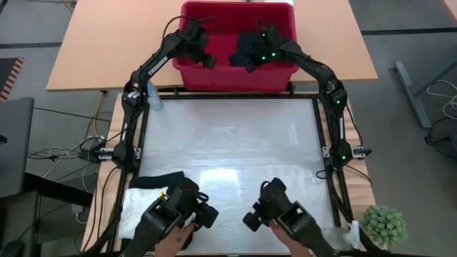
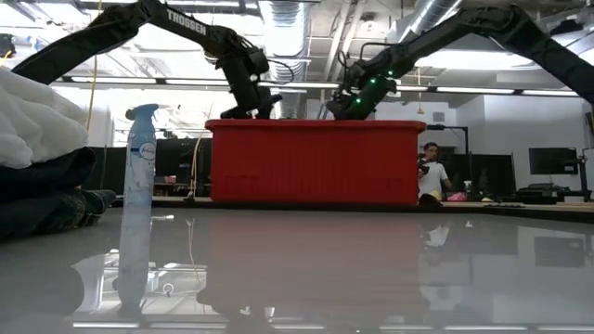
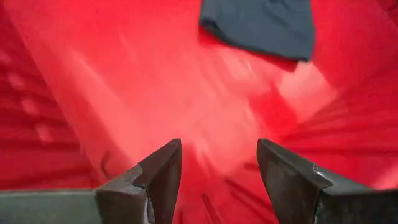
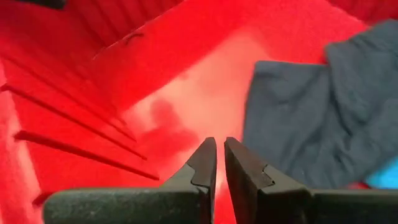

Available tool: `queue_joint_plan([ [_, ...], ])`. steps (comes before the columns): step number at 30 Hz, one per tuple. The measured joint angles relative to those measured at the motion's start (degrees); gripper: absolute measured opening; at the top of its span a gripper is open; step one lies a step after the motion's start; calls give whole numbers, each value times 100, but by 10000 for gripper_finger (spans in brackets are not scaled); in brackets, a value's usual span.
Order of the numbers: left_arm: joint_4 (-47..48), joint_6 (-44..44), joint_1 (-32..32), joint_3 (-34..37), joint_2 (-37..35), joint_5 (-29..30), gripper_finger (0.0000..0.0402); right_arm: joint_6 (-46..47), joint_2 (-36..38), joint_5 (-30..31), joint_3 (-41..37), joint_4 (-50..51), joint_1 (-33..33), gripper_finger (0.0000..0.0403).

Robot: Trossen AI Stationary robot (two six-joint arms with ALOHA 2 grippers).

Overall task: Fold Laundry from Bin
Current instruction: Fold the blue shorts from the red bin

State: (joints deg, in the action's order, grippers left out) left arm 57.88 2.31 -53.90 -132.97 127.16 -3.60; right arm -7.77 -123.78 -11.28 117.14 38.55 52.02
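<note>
Dark cloth crumpled in red bin; left pincer open, right pincer nearly closed, empty, both inside bin.

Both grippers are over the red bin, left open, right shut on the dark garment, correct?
Not quite. The right gripper is shut but empty: the right wrist view shows the dark garment lying apart on the bin floor. The left gripper is open.

Bright overhead lighting throws glare on the glossy table, while the red bin interior appears motion-blurred.
</note>
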Motion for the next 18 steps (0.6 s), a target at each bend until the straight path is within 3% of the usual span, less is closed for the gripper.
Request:
queue_joint_plan([
  [12, -325, 198, 198, 3, -817, -18, 199, -425, -34, 359, 1476, 118, 299, 69],
  [18, -616, 350, 270, 0, -955, -12, 199, -180, -127, 678, 1555, -875, 822, 133],
])
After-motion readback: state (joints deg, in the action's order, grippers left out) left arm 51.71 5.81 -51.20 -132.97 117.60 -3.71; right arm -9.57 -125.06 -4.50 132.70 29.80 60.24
